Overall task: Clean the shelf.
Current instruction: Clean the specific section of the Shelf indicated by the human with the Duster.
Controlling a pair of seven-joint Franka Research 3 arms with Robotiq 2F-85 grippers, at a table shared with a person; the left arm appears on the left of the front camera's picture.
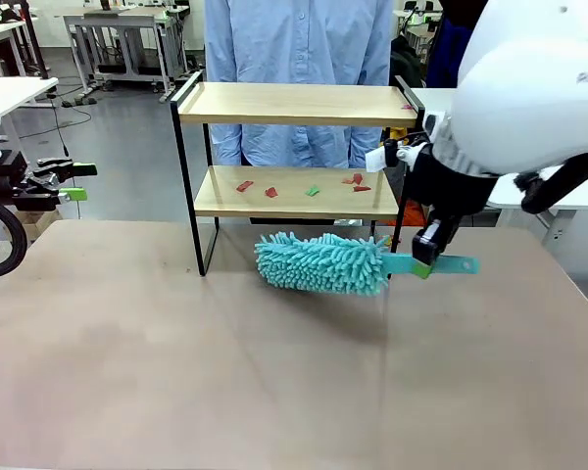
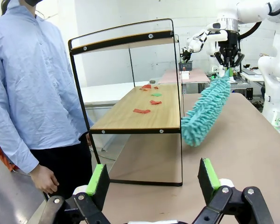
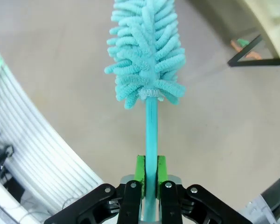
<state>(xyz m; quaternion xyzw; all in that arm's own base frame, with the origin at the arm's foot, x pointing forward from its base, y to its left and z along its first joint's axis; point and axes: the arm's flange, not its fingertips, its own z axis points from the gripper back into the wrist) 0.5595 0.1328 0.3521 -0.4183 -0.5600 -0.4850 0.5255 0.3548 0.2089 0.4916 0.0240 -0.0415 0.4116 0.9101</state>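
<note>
My right gripper [image 1: 426,257] pinches the duster [image 1: 318,262] by its handle, head level near the shelf [image 1: 294,103] at the table's [image 1: 176,372] far middle to reach the lower-board scraps [image 1: 270,192]; my left gripper [image 2: 151,179] hangs spread, idle.

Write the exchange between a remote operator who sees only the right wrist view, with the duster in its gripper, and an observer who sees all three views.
Operator: I see the duster clamped in the right gripper. Where is the litter I should sweep?
Observer: Red and green scraps lie scattered along the lower board of the shelf.
Operator: And what is the other arm doing?
Observer: The left gripper is open and holds nothing, off at the robot's left side, apart from the shelf.
</note>
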